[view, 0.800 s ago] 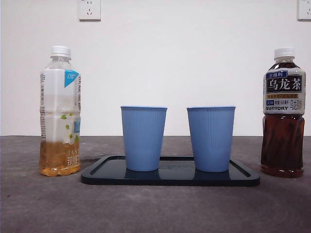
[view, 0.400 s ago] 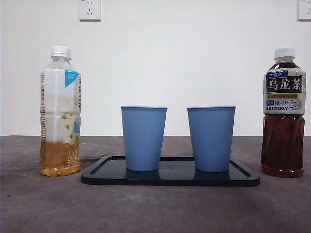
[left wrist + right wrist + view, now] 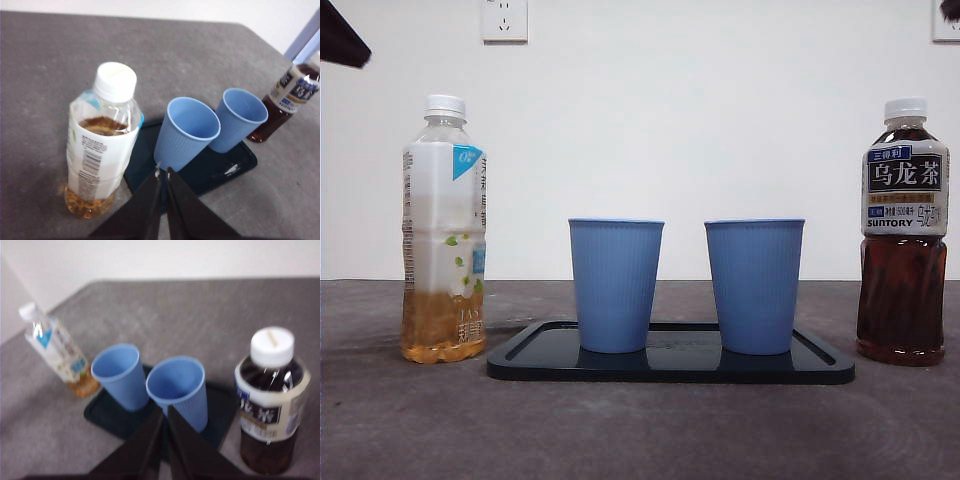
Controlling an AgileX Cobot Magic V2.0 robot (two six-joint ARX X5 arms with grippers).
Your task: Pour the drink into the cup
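Both grippers hang above the table with nothing in them, left gripper (image 3: 162,172) and right gripper (image 3: 164,412) each with jaws pressed together. First I must spread one pair wide and come down level around a bottle's middle. Nearest my left is the pale tea bottle (image 3: 102,140), nearest my right the dark tea bottle (image 3: 272,400). Both caps are on, which I judge blocks pouring. Between the bottles, two blue cups (image 3: 616,285) stand upright on the black tray (image 3: 670,368).

Two cups (image 3: 616,285) (image 3: 754,286) stand side by side on a tray (image 3: 670,367) mid-tabletop (image 3: 640,430). One bottle (image 3: 444,230) stands left of the tray, another bottle (image 3: 904,232) right, both apart from it.
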